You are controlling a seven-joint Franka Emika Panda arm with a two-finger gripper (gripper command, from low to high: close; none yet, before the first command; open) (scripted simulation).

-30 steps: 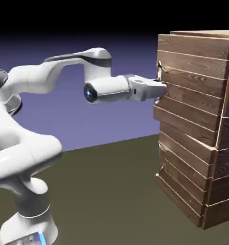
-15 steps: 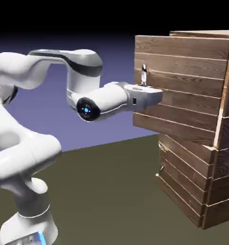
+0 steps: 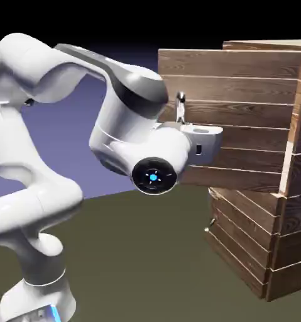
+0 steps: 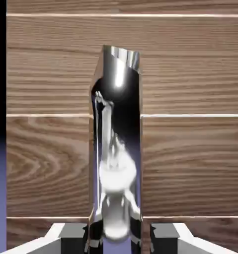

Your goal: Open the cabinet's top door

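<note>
The cabinet (image 3: 284,239) of brown planks stands at the exterior view's right. Its top door (image 3: 240,82) is swung well out toward the left, its free edge far from the cabinet's body. My gripper (image 3: 189,129) is shut on the door's silvery vertical handle (image 3: 181,105), whose top sticks up above the hand. In the hand view the handle (image 4: 117,144) fills the middle as a shiny upright bar against the door's planks (image 4: 190,163), with my grey fingertips (image 4: 71,234) pressed on either side of its base.
The lower plank door (image 3: 237,242) stays closed, its own small handle (image 3: 210,224) at its left edge. The white arm's elbow and wrist (image 3: 140,132) bulk large in front of the open door. Dark olive tabletop (image 3: 140,264) lies below.
The top door has swung from nearly closed to wide open. My hand kept hold of the handle and drew it leftward, while the arm folded back and the wrist turned toward the camera.
</note>
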